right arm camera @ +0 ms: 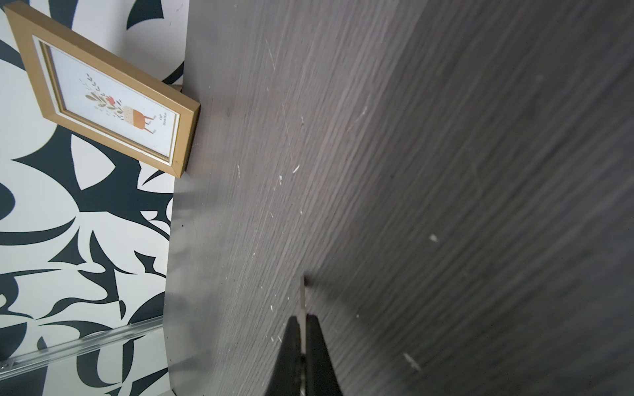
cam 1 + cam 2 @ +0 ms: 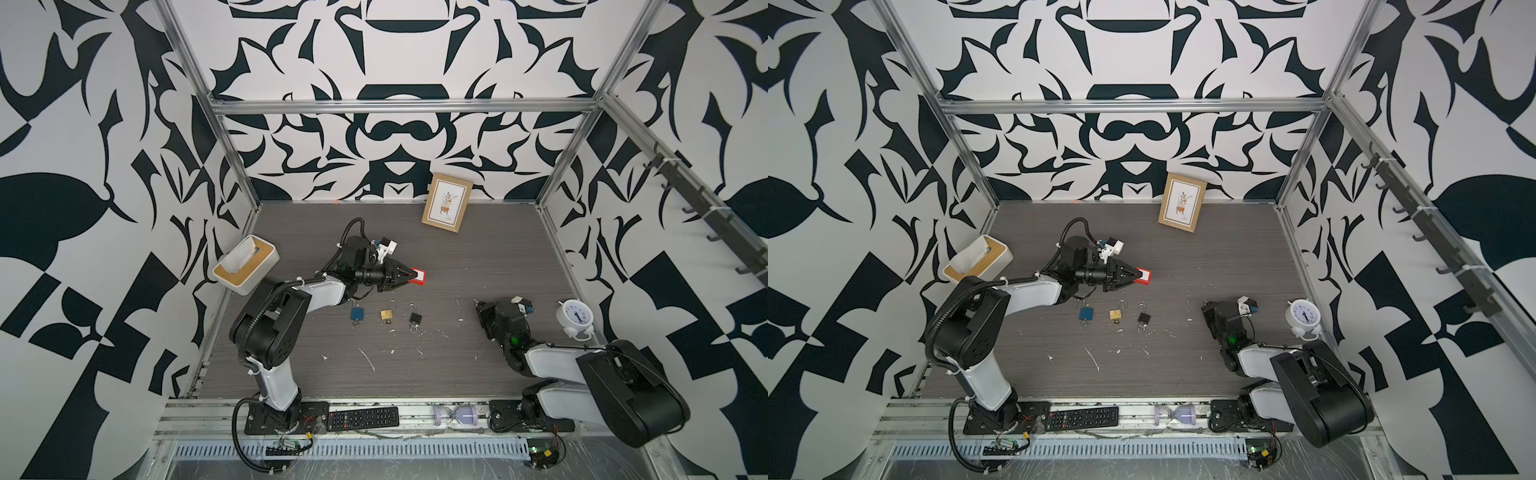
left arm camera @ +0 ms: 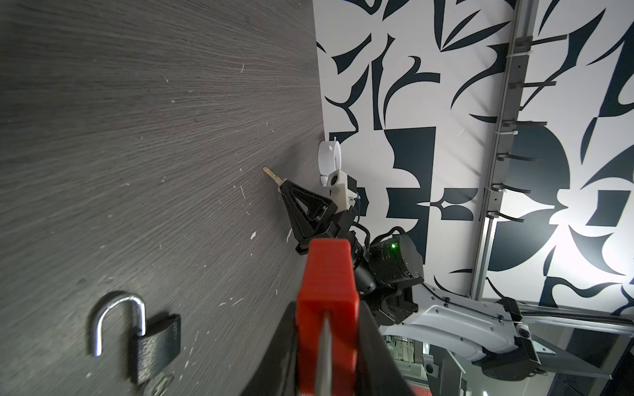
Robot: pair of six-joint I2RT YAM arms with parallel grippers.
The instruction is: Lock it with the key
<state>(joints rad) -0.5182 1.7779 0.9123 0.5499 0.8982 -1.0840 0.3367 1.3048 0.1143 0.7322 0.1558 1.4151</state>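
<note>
**Key in one claw, red lock in the other: now the fiddly bit**

Standing by the rig right now. The left gripper (image 2: 409,275) is clamped narrow on the red padlock (image 2: 419,277). It looks lifted off the table (image 2: 478,249) near the middle, with the body poking out past the fingertips. The right gripper (image 2: 478,305) is pinched fully closed on the key (image 3: 271,174), blade sticking out ahead of the tips, low over the right side. Lock and key are well apart, so I'd call this the approach before insertion.

How I'd do it: get the blade square with the keyway before closing the gap, not during. In the left wrist view the lock's end face looks turned toward the right arm, which helps. I can't make out the keyhole itself, though, or whether the shackle is open.

Go in slow and straight along the blade. A thin key gripped only at its head will probably twist in the pads if it hits off-centre. The left arm should just hold rigid.

Also mind the blue padlock (image 2: 356,312), brass padlock (image 2: 387,314) and black padlock (image 2: 415,318), which lie in a row nearer the front with their shackles open. Keep the sweep above them.
</note>
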